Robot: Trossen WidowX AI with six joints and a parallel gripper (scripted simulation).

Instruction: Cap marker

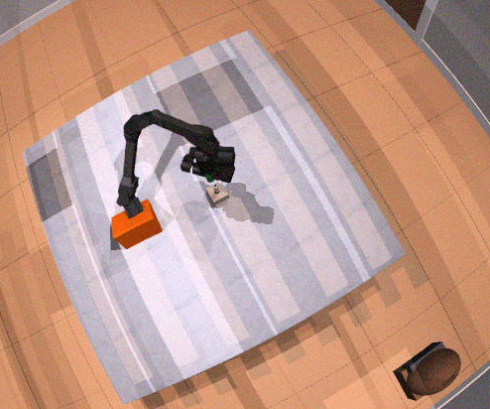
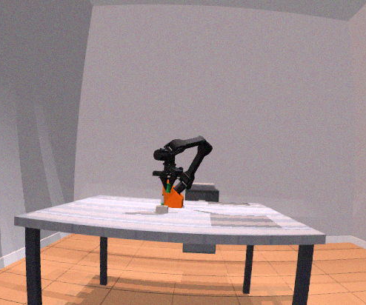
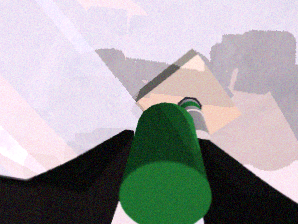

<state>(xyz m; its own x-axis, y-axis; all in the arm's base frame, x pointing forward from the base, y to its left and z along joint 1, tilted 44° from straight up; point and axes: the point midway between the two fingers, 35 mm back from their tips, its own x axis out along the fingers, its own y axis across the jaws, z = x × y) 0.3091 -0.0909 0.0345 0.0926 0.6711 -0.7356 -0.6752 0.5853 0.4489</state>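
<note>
Spanning the striped table [image 1: 281, 278], the arm reaches toward its middle; the gripper [image 3: 165, 165] is clamped on the green cap [image 3: 165, 170], raised above the holder block [image 1: 217, 195]; the marker [image 3: 192, 112] stands upright in it.

Matt green cap [image 3: 165, 170], matt black end effector [image 3: 165, 200], pale streaked tbl [image 1: 281, 238].
</note>
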